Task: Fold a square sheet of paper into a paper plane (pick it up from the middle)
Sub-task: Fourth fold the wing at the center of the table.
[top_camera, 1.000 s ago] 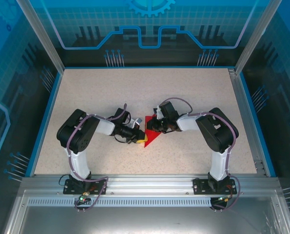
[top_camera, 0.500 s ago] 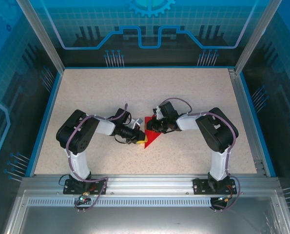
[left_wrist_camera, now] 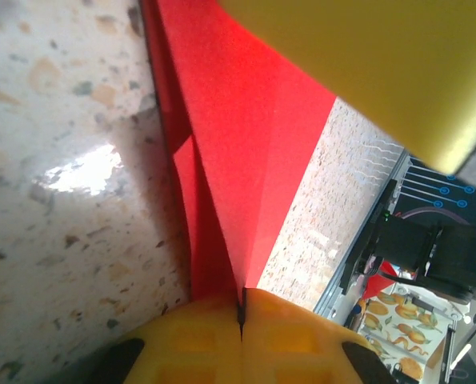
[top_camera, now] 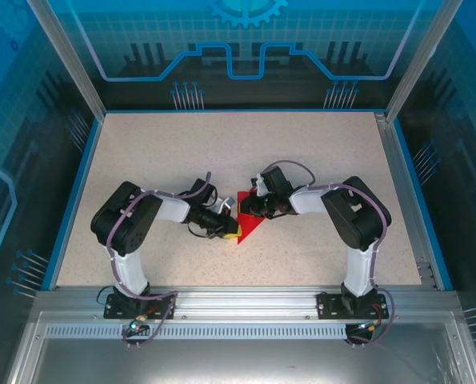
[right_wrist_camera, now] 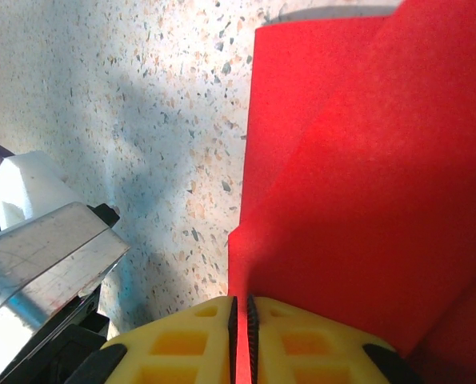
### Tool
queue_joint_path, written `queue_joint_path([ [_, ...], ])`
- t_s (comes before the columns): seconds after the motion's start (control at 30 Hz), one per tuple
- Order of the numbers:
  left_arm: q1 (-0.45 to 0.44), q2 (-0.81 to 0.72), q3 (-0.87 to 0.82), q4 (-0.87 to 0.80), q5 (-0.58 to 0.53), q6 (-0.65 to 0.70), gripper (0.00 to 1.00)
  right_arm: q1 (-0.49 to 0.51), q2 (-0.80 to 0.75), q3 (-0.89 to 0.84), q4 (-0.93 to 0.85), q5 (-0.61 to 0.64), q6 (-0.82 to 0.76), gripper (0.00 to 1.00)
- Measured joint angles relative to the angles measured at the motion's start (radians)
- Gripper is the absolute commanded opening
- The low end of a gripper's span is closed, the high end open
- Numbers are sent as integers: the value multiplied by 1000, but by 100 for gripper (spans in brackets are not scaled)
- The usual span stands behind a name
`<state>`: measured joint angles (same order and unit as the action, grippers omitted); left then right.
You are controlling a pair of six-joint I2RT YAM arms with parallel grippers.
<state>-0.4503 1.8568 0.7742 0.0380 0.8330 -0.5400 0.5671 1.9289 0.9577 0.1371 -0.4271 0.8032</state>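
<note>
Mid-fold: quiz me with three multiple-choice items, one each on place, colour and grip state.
1. Where is the red paper? A) between left gripper and right gripper B) far left corner C) front rail
2. Colour of the fingers? A) blue B) yellow C) black
3. Right gripper is? A) wide open B) slightly open at the red paper C) shut empty
1A, it lies between their tips; 2B, both wrist views show yellow; 3B, its fingers are a little apart at the paper's edge.
</note>
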Motion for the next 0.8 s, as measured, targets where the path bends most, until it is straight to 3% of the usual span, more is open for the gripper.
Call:
queue_joint_path([
  [0.1,-2,0,3,-7,-4,0,1,0,0,0,-1,0,0,15],
  [0.17,-3,-2,3,-10,-7,1,9,0,0,0,-2,0,0,15],
  [0.27,-5,-11,3,-19,-14,1,12,0,1,2,-6,-2,0,15],
  [0.6,-11,-26,3,-68,-30,20,5,1,2,3,-9,-13,0,15],
  [0.7,-11,-26,4,-77,-30,26,15,1,3,3,-10,-20,0,15],
  [0.8,-17,-26,18,-109,-26,46,15,2,3,3,-10,-21,0,16],
])
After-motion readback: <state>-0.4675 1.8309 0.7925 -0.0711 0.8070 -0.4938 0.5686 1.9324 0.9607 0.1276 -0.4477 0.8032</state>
